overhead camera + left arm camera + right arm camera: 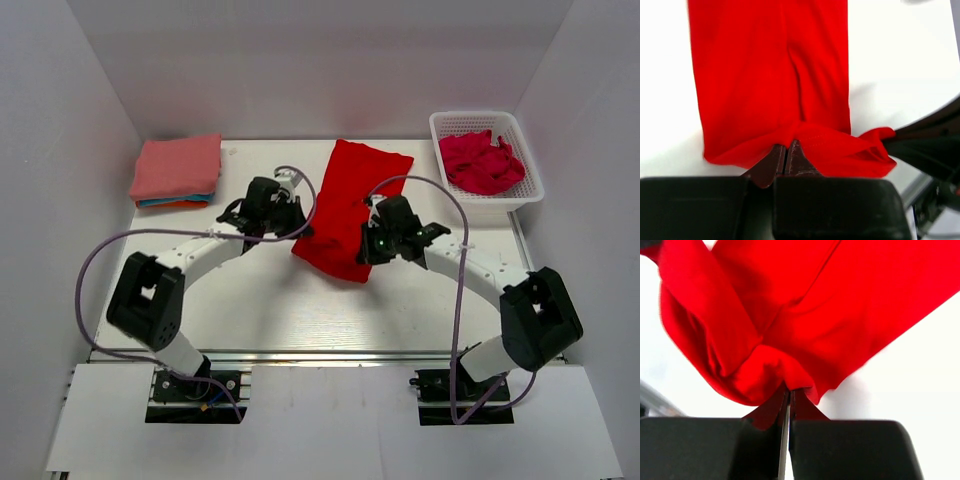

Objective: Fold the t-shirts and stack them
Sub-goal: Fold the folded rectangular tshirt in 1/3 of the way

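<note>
A bright red t-shirt (350, 205) lies as a long folded strip in the middle of the table, running from the back toward the front. My left gripper (297, 228) is shut on its near left edge; the left wrist view shows the cloth (775, 75) pinched at the jaws (787, 145). My right gripper (368, 240) is shut on its near right edge; the right wrist view shows the cloth (805, 315) bunched at the jaws (790, 390). A folded stack of t-shirts (177, 170), salmon-pink on top with teal and orange below, sits at the back left.
A white lattice basket (520, 190) at the back right holds a crumpled crimson-pink t-shirt (480, 162). White walls enclose the table on three sides.
</note>
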`<state>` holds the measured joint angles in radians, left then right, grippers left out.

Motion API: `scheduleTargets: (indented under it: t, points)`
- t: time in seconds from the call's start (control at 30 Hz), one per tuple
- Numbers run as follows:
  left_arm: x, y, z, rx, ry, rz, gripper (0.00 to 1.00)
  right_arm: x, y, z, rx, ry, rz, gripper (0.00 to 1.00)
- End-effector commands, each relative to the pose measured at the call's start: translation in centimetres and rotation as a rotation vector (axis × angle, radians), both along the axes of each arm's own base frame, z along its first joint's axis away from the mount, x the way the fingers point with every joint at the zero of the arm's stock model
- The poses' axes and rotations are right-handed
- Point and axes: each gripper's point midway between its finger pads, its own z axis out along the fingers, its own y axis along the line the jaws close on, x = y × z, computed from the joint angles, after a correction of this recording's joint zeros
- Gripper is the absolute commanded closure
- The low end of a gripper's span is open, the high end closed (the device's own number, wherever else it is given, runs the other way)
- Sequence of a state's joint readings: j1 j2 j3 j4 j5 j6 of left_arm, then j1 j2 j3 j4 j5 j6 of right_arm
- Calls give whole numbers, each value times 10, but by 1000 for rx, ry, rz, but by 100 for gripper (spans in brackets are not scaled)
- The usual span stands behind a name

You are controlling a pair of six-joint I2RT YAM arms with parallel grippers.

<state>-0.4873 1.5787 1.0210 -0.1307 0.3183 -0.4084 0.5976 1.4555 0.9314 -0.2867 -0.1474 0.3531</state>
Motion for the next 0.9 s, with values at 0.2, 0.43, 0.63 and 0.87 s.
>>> scheduleTargets:
  t: [0.2,0.43,0.63,0.87]
  points:
    - [77,-18,21,14,-77,76,100,79,-30,34,-64,-132,-161,100]
    - [119,-25,41,2,-168,89,100,107,-45,31,-63,-111,-210,100]
    - [138,-35,37,-18,-186,61,100,131,-60,32,-47,-141,-275,100]
    - [162,-36,30,-44,-193,54,100,158,-57,34,-4,-154,-263,100]
